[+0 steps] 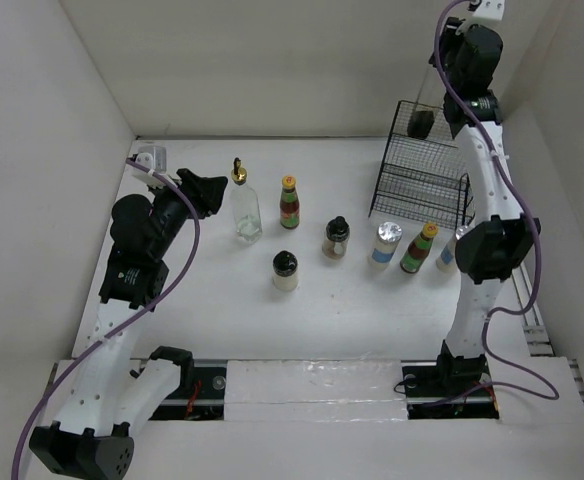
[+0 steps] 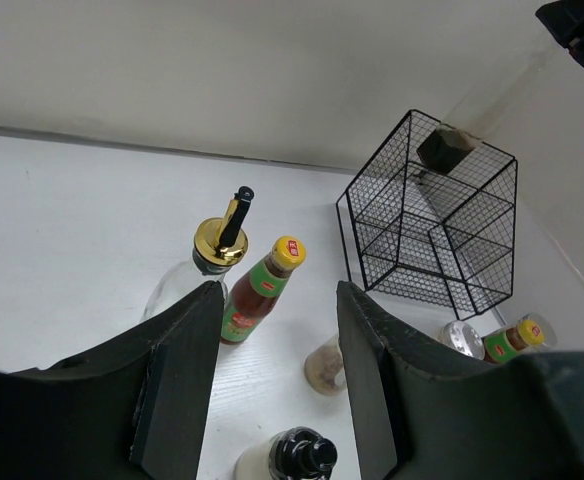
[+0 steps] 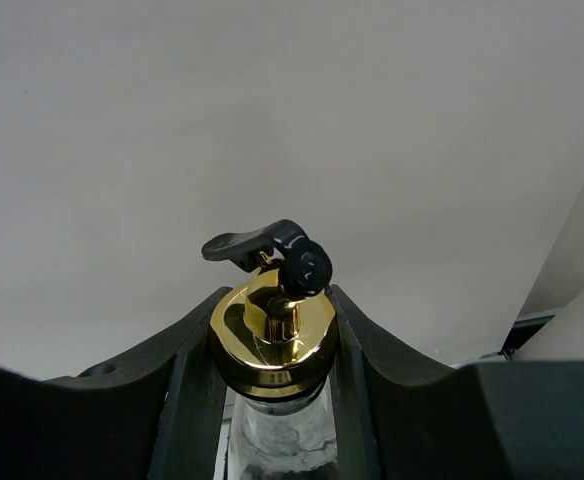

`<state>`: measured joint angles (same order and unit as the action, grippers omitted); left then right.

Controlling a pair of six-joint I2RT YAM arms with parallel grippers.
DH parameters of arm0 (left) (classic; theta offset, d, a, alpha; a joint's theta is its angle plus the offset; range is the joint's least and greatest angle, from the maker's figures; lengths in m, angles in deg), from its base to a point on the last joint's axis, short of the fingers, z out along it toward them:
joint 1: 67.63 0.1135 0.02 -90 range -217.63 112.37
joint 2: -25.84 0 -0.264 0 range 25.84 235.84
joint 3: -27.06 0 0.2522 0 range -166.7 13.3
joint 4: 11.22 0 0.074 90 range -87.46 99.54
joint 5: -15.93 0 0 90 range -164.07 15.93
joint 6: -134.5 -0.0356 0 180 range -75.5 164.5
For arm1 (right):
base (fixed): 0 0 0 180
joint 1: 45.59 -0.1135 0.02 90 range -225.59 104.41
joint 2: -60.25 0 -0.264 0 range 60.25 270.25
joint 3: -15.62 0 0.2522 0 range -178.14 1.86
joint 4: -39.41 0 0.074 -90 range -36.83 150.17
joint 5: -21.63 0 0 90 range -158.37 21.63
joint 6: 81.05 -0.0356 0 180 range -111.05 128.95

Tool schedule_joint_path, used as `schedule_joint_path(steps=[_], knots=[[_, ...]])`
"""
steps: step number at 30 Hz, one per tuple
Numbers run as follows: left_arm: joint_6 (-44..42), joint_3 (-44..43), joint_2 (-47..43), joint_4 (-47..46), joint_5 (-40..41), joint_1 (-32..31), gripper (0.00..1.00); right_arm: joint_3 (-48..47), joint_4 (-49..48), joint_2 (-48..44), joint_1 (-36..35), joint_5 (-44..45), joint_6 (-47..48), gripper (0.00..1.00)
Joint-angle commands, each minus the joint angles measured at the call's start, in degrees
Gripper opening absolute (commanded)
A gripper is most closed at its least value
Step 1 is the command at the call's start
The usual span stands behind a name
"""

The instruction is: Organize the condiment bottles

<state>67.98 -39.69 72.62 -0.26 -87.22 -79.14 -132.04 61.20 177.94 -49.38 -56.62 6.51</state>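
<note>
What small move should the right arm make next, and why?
Probably lower the right gripper slowly toward the black wire basket. Its fingers are shut on the gold-spouted bottle, held high in front of the wall, and the basket is still empty, so it seems to be the storing place.

The white table (image 1: 212, 320) is being boxed in by plain white walls (image 1: 272, 70) on three sides. It's all being lit pretty evenly.
</note>
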Motion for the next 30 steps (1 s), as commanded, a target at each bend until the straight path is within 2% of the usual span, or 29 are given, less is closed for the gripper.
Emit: schedule_joint_path(steps=[1,4,5,10,20,23,24,26,27,30], knots=[[0.33,-0.01,-0.82,-3.17,-0.92,0.08,0.45,-3.21,-9.97,-1.59,0.19,2.92,-0.90,0.00],[0.33,-0.01,-0.82,-3.17,-0.92,0.08,0.45,4.50,-12.85,-3.95,-0.51,3.54,-0.90,0.00],[0.33,-0.01,-0.82,-3.17,-0.92,0.08,0.45,10.01,-15.74,-5.79,-1.04,4.15,-0.90,0.00],[0.33,-0.01,-0.82,-3.17,-0.92,0.08,0.45,20.16,-20.16,-7.91,-2.89,7.93,-0.90,0.00],[0.33,-0.01,-0.82,-3.17,-1.44,0.08,0.45,26.85,-20.69,-7.39,-3.41,7.94,-3.62,0.00],[0.33,-0.01,-0.82,-3.70,-1.44,0.08,0.45,28.60,-20.69,-7.39,-3.41,7.41,-4.15,0.11],[0.33,-0.01,-0.82,-3.70,-1.44,0.08,0.45,29.40,-20.69,-7.39,-3.41,7.41,-4.68,0.21],[0.33,-0.01,-0.82,-3.70,-1.44,0.08,0.45,29.93,-20.69,-8.08,-3.41,6.80,-5.21,0.33],[0.33,-0.01,-0.82,-3.70,-1.44,0.08,0.45,29.93,-20.17,-8.09,-3.41,6.80,-5.21,0.45],[0.33,-0.01,-0.82,-3.70,-1.44,0.08,0.45,29.93,-19.64,-9.50,-2.89,6.18,-5.21,0.58]])
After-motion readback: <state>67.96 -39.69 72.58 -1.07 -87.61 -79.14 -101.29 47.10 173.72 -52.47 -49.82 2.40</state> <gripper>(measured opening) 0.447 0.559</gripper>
